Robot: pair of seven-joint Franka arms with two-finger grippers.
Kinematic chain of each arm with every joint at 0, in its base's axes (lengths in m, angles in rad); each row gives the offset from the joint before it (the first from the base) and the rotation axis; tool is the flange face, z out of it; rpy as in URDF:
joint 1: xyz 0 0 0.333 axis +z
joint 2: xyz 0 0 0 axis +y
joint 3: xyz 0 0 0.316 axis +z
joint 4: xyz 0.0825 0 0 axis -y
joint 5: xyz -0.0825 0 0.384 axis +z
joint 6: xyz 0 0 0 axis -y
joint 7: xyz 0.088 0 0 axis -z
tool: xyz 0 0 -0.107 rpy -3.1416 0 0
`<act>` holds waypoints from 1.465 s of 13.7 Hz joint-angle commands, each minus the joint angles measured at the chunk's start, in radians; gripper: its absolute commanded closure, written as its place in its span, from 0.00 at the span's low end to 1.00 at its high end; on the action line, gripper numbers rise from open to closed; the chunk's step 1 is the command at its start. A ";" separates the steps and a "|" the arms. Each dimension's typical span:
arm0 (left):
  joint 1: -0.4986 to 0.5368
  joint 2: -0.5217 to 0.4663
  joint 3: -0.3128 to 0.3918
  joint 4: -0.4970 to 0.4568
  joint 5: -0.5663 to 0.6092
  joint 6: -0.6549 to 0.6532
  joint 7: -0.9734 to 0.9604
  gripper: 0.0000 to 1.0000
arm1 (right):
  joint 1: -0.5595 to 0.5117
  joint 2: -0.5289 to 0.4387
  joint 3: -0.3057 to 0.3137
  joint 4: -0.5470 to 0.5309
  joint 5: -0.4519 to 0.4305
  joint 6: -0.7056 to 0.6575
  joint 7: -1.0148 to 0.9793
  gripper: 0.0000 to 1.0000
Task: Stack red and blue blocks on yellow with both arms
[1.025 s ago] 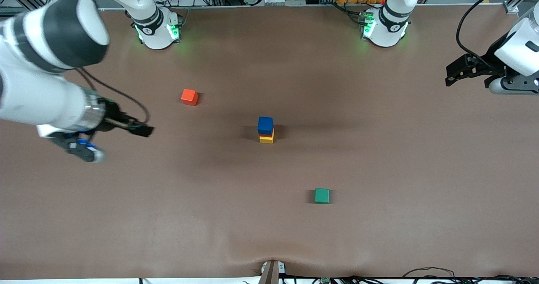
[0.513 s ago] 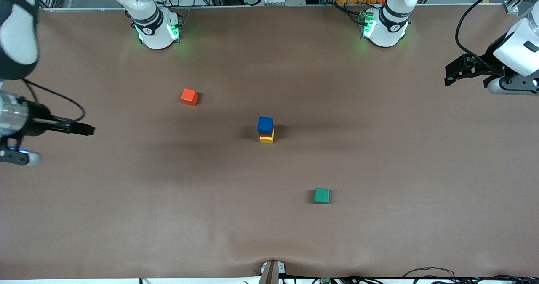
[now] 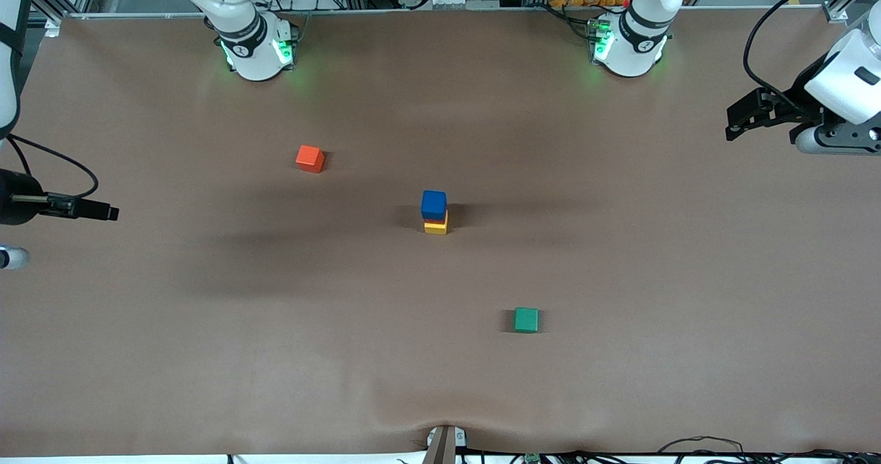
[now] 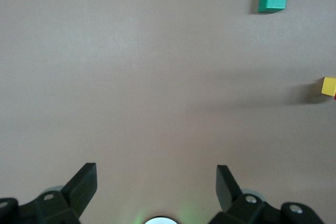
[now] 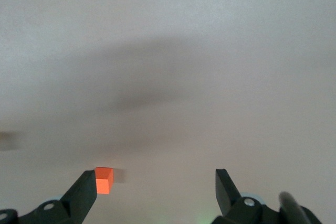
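Standing at mid-bench: a stack of three cubes, the landmark for every place below.
Stack: yellow cube [image 3: 436,228] on the bench [image 3: 619,381], a thin red cube [image 3: 435,220] edge showing on it, though mostly hidden, and the blue cube [image 3: 433,204] on top.
Orange-red cube [image 3: 310,158]: alone on the bench, farther from the front camera than the stack, toward the right arm's end.
Green cube [image 3: 526,319]: alone, nearer to the front camera than the stack, toward the left arm's end.
Left gripper [image 4: 156,184]: well apart from the stack, over the left arm's end of the bench; its fingers [image 4: 84,182] are spread wide with nothing between them.
Right gripper [image 5: 156,187]: well apart from the stack, at the right arm's end of the bench; its fingers [image 5: 85,188] are spread wide and hold nothing.
Left wrist view: the green cube and an edge of the yellow cube show on bare bench.
Right wrist view: the orange-red cube shows just beside one finger, not touching it.
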 commanded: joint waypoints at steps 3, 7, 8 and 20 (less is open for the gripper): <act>0.005 -0.010 -0.006 0.006 0.007 -0.010 0.008 0.00 | 0.010 -0.307 0.032 -0.329 -0.010 0.073 -0.002 0.00; 0.007 -0.007 -0.006 0.009 0.007 -0.008 0.011 0.00 | 0.076 -0.438 0.038 -0.439 -0.020 0.091 0.044 0.00; 0.007 -0.005 -0.006 0.010 0.007 -0.008 0.011 0.00 | 0.079 -0.426 0.038 -0.388 -0.021 0.086 0.047 0.00; 0.005 -0.005 -0.005 0.015 0.011 -0.007 0.017 0.00 | 0.066 -0.401 0.032 -0.252 -0.057 0.007 -0.131 0.00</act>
